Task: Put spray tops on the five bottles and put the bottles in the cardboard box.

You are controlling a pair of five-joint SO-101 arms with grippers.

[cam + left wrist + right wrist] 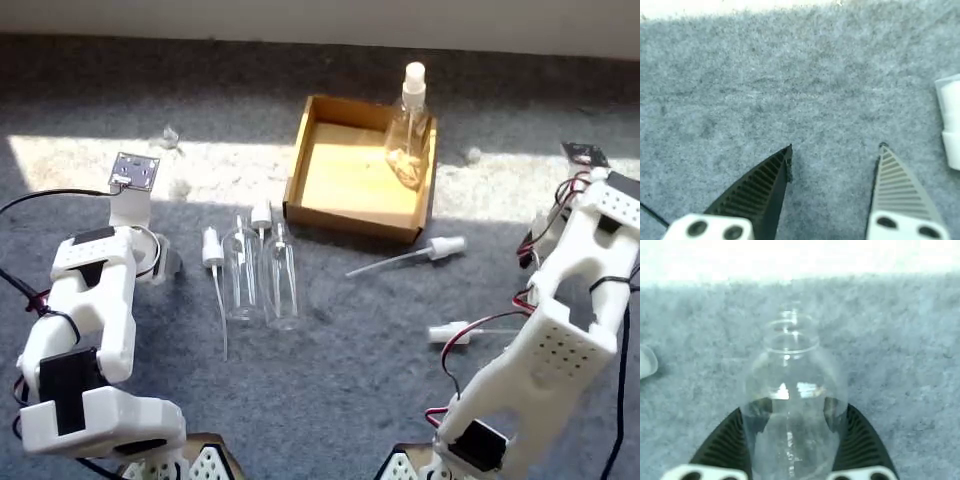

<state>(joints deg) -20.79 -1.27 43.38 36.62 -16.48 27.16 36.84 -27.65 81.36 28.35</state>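
Note:
My right gripper (790, 440) is shut on a clear bottle (790, 390) whose open neck carries no spray top. My left gripper (835, 152) hangs open over bare carpet, a white spray top (950, 120) just beside it. In the high view, two clear bottles (240, 272) (282, 278) lie side by side in front of the cardboard box (300, 160). A bottle with a spray top (410, 130) stands in the box's far right corner. Loose spray tops lie at the left (213, 250), near the box's front wall (261, 213) and at the right (445, 246) (452, 333).
The left arm (85, 320) stands at the carpet's left side, the right arm (560, 340) at its right with red and black wires. Three small clear caps (168, 135) (473, 155) lie on the carpet. A pale object (645, 362) sits beside the held bottle.

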